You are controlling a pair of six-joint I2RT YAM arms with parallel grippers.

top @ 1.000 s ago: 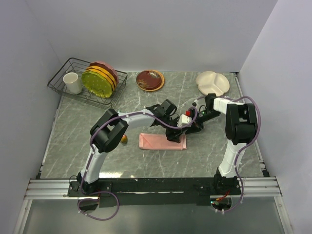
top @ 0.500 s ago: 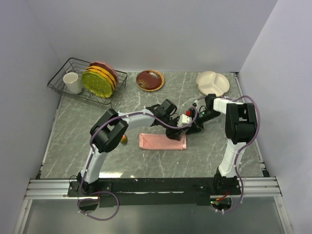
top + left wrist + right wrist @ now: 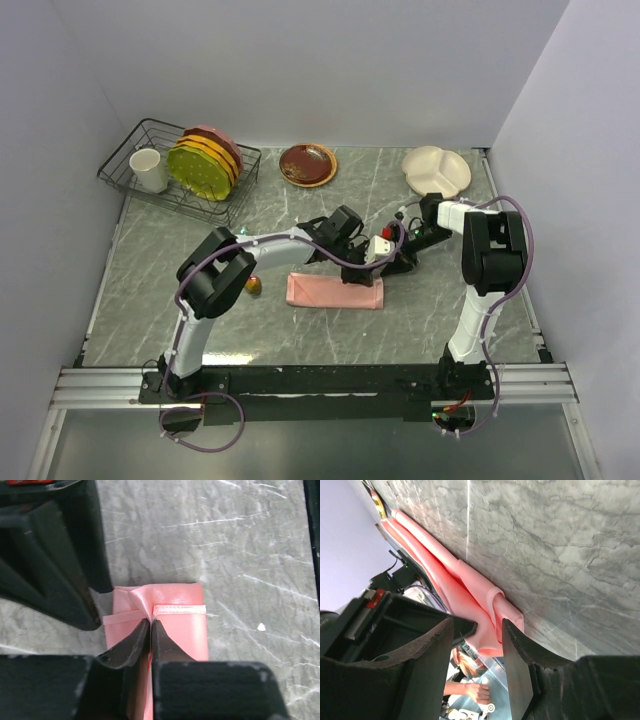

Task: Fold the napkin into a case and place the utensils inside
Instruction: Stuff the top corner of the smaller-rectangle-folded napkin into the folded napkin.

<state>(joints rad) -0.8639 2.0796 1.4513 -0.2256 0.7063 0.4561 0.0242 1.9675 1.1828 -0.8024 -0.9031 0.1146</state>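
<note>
The salmon-pink napkin [image 3: 330, 291] lies folded into a narrow strip on the marble table. My left gripper [image 3: 358, 272] is at the strip's right end. In the left wrist view its jaws [image 3: 150, 621] are shut on a pinched ridge of the top layer of the napkin [image 3: 182, 630], beside the hemmed edge. My right gripper [image 3: 392, 264] stands close to the right of it, low over the table. In the right wrist view it is open [image 3: 478, 624], with the napkin's end [image 3: 487, 602] between its fingers. A gold utensil head [image 3: 253, 285] peeks out beside the left arm; the rest is hidden.
A wire dish rack [image 3: 133, 186] at the back left holds a white cup [image 3: 148, 170] and upright plates [image 3: 205, 162]. A brown plate [image 3: 307, 164] and a cream divided plate [image 3: 436, 170] sit along the back. Walls close in on three sides.
My left gripper's jaws have closed onto the napkin's top layer, and the left arm's elbow has swung slightly left. The right gripper has hardly moved.
</note>
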